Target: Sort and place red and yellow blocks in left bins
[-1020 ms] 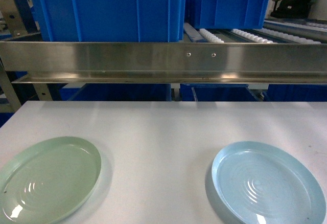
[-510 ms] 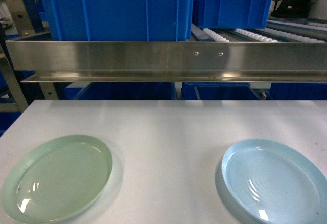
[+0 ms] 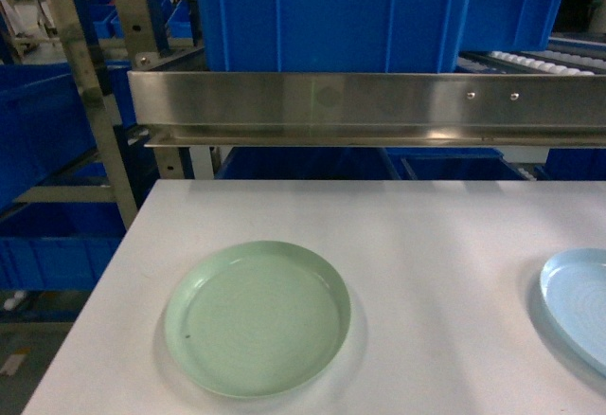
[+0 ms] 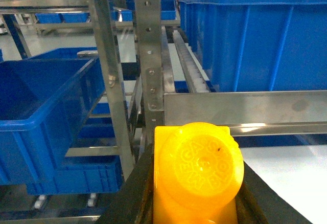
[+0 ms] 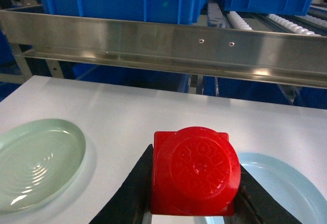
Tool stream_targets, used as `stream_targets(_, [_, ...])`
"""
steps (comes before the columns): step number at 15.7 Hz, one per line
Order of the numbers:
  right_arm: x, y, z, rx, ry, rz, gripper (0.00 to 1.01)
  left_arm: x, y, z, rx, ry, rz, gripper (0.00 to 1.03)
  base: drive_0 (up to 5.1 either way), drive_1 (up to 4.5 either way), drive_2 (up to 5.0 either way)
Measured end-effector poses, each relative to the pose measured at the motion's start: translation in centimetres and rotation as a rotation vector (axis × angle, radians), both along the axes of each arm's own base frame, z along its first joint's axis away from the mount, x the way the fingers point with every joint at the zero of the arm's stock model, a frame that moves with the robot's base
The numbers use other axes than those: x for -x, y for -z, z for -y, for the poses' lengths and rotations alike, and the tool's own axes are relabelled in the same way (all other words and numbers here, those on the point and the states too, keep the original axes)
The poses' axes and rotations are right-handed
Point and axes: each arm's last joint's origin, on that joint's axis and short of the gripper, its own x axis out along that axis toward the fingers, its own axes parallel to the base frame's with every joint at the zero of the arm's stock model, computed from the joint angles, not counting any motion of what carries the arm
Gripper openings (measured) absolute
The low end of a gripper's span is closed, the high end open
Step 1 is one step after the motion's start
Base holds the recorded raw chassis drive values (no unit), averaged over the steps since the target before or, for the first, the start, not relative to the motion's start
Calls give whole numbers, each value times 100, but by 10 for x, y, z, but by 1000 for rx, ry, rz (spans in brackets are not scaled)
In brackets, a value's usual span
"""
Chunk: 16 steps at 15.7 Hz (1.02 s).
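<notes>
Yellow block (image 4: pixel 198 175) is clamped in the left gripper (image 4: pixel 196 183), red block (image 5: pixel 194 172) in the right gripper (image 5: pixel 194 178); either could be dropped outside the left bin (image 4: pixel 41 116) if released early.

A warehouse or sorting hall is being shown: blue crates (image 4: pixel 46 116) are being carried on steel racking (image 4: pixel 110 81) with roller conveyors (image 3: pixel 535 59).

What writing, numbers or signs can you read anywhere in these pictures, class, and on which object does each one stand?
Raised ring of letters on the stud of the glossy orange-yellow plastic brick, held in the left pincer: too blurred to read.
Raised ring of letters on the stud of the glossy red plastic brick, held in the right pincer: too blurred to read.
No other text shows.
</notes>
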Motion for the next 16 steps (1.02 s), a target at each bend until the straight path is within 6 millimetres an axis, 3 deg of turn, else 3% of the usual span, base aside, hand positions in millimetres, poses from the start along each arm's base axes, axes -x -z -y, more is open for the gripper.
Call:
stream_targets(6, [0,0,0,0,0,3,28,0,0,0,0,0,1,27,-502,239,239])
stream_targets(16, [0,0,0,0,0,-3,28,0,0,0,-1,-1,-5,27,-478,111,364])
